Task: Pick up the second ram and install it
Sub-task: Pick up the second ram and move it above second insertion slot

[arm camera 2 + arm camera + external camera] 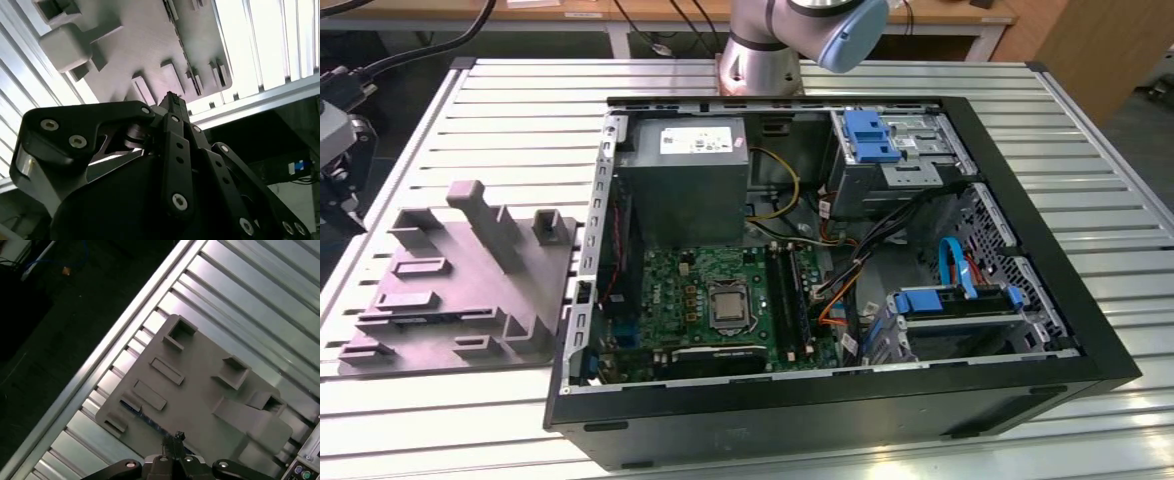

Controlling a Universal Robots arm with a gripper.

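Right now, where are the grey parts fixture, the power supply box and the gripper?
grey parts fixture (454,285): exterior view, on its flat plate between the raised blocks.
power supply box (680,200): exterior view, middle of its plain grey face.
gripper (176,437): first wrist view, at its tip.

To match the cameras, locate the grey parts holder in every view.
Exterior view: grey parts holder on the slatted table, at the exterior view's left of the computer case.
First wrist view: holder on the table beyond the gripper.
Second wrist view: holder likewise beyond the gripper.
Shared landmark: the slatted table.
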